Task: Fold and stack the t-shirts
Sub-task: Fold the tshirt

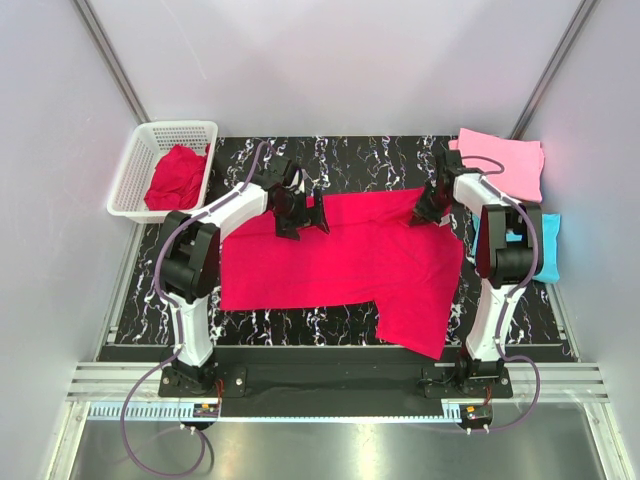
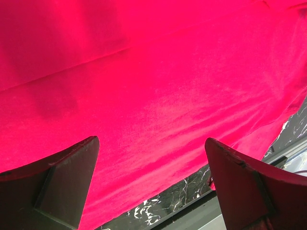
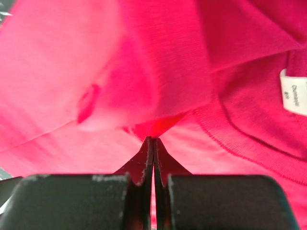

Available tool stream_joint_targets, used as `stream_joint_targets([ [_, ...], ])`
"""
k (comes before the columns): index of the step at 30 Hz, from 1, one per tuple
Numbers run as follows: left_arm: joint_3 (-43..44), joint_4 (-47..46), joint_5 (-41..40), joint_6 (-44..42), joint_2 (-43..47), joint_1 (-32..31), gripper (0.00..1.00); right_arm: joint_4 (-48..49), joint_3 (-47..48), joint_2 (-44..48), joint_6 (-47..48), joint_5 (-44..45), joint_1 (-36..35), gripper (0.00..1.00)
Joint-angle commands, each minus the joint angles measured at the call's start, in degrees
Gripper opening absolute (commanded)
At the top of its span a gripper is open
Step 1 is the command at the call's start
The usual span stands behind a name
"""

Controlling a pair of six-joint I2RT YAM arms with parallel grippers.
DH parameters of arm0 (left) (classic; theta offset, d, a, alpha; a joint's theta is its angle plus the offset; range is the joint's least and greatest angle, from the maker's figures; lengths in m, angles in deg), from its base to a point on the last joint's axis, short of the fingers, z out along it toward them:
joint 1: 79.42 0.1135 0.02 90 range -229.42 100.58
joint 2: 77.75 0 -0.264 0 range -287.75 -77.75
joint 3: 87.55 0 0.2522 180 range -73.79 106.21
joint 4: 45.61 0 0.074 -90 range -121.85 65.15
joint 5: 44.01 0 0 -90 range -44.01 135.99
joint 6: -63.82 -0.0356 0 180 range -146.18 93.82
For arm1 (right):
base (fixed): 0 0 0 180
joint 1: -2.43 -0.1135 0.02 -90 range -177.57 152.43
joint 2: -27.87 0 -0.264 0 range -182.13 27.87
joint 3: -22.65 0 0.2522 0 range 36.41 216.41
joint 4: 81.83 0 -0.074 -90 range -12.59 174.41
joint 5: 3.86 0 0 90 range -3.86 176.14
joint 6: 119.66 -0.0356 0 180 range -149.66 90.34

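A crimson-red t-shirt (image 1: 345,258) lies spread across the black marble table (image 1: 380,160). It fills the left wrist view (image 2: 144,86) and the right wrist view (image 3: 72,72). My left gripper (image 1: 300,215) is open and empty, hovering over the shirt's far left edge. My right gripper (image 1: 428,208) is shut on the shirt's cloth at its far right corner, near the collar with its white label (image 3: 293,93). A second crimson shirt (image 1: 176,178) lies bunched in the white basket. A folded pink shirt (image 1: 505,160) and a turquoise one (image 1: 545,245) lie at the right.
The white mesh basket (image 1: 135,165) stands at the far left corner of the table. A sleeve or corner of the spread shirt (image 1: 420,320) hangs toward the table's front edge. Grey walls close in on three sides.
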Motion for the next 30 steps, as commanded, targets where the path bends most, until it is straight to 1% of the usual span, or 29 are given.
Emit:
stream_joint_targets([
  [1,0.14,-1.31,-0.52,-0.73,2.97,-0.21,0.99,-2.16,3.86,5.01,0.93,1.28,-1.17,0.00],
  [7,-0.39,-1.31,-0.95,-0.82,3.50,-0.21,0.99,-3.21,3.43,7.65,0.14,1.81,-2.75,0.00],
  [12,-0.83,-1.31,-1.22,-1.08,3.68,-0.29,0.99,-3.13,-2.11,11.16,-1.97,2.86,-5.38,0.00],
  [19,-1.01,-1.31,-1.22,-1.34,3.68,-0.29,0.99,-4.44,-8.17,15.91,-3.29,1.90,-9.86,0.00],
  [27,-2.06,-1.31,-0.69,-1.78,3.68,-0.21,0.99,-5.94,-12.31,17.14,-4.35,1.54,-11.63,0.00],
  [29,-2.67,-1.31,-0.69,-2.05,3.94,-0.29,0.99,-6.03,-12.66,16.89,-4.26,1.72,-11.89,0.06],
  [30,-2.76,-1.31,-0.78,-2.05,4.11,-0.21,0.99,-6.20,-12.66,16.62,-4.26,1.55,-11.98,0.12],
])
